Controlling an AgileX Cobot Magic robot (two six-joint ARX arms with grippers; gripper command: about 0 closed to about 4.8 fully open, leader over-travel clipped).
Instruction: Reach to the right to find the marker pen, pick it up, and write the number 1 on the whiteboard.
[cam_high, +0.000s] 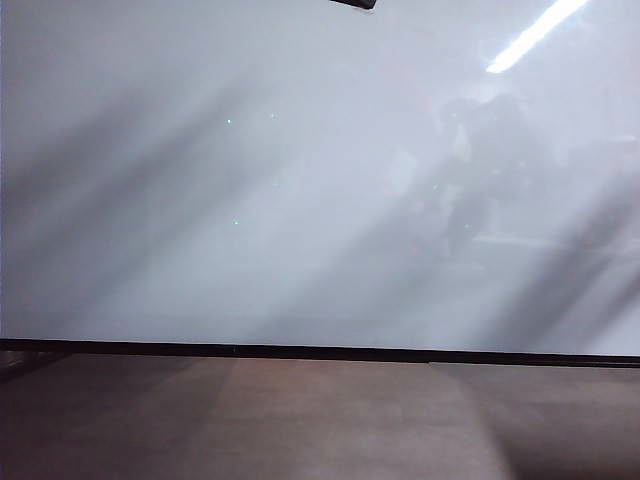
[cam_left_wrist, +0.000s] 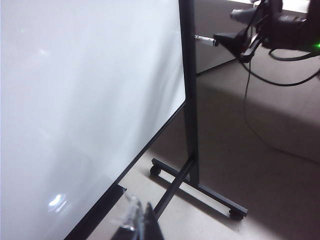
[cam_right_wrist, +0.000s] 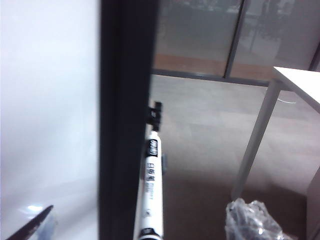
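Marker pen (cam_right_wrist: 151, 190) beside whiteboard (cam_right_wrist: 47, 110) post (cam_right_wrist: 125, 120) | right gripper (cam_right_wrist: 140, 235) jaws wide, empty | left gripper (cam_left_wrist: 137, 222) jaws: shut, empty

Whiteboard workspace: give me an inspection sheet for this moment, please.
Surface: whiteboard glossy, no writing seen.
Job's things: marker pen beside the board's black side post, not gripped.
Clutter: nothing seen.
Grippers: right gripper open at the pen; left gripper by the board, shut and empty.
Cables: black cable hangs from the right arm.
Surroundings: wheeled stand, white table leg.
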